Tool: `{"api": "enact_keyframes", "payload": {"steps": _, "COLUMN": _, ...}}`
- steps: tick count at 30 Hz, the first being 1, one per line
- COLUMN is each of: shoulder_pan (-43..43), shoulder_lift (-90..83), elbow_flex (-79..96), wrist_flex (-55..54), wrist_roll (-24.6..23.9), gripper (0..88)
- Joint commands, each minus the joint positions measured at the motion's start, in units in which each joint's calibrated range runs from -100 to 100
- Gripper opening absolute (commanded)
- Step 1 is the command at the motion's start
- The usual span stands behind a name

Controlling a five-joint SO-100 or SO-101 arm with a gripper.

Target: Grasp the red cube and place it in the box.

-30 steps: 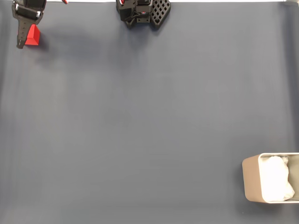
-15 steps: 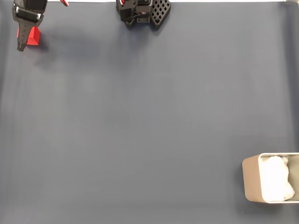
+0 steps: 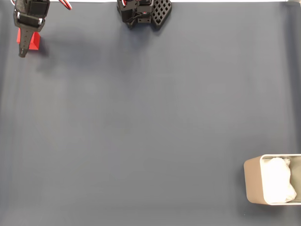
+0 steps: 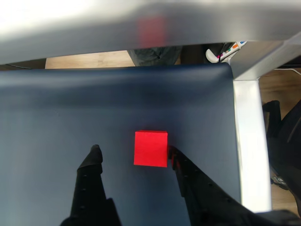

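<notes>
Halfway to 1 grasp: my gripper (image 4: 134, 151) sits apart around the red cube (image 4: 150, 149) at the mat's corner, the box (image 3: 254, 186) untouched.

No text, label, brand, number or sign can be read in either view.
</notes>
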Motion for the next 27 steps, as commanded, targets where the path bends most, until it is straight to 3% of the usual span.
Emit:
{"api": "enact_keyframes", "payload": {"steps": 1, "shoulder_pan": -0.4, "shoulder_lift": -2.1, "elbow_flex": -1.5, "wrist_flex": -1.1, "wrist_roll": -0.3, "gripper": 29.9}}
{"api": "enact_keyframes", "payload": {"steps": 5, "shoulder_pan": -0.5, "shoulder_lift": -2.1, "elbow_flex": -1.5, "wrist_flex": -1.5, "wrist_roll": -0.3, "gripper": 15.1}}
{"api": "enact_keyframes", "payload": {"steps": 11, "shoulder_pan": -0.5, "shoulder_lift": -2.3, "elbow_flex": -1.8, "wrist_flex": -1.6, "wrist_roll": -0.5, "gripper": 0.7}}
{"api": "enact_keyframes", "payload": {"steps": 25, "shoulder_pan": -1.2, "shoulder_lift": -3.4, "elbow_flex": -2.5, "wrist_flex": -0.4, "wrist_roll": 0.5, "gripper": 0.1}}
{"api": "enact_keyframes", "payload": {"steps": 27, "shoulder_pan": -1.2, "shoulder_lift": -3.4, "elbow_flex": -2.5, "wrist_flex": -0.4, "wrist_roll": 0.3, "gripper": 5.0}}
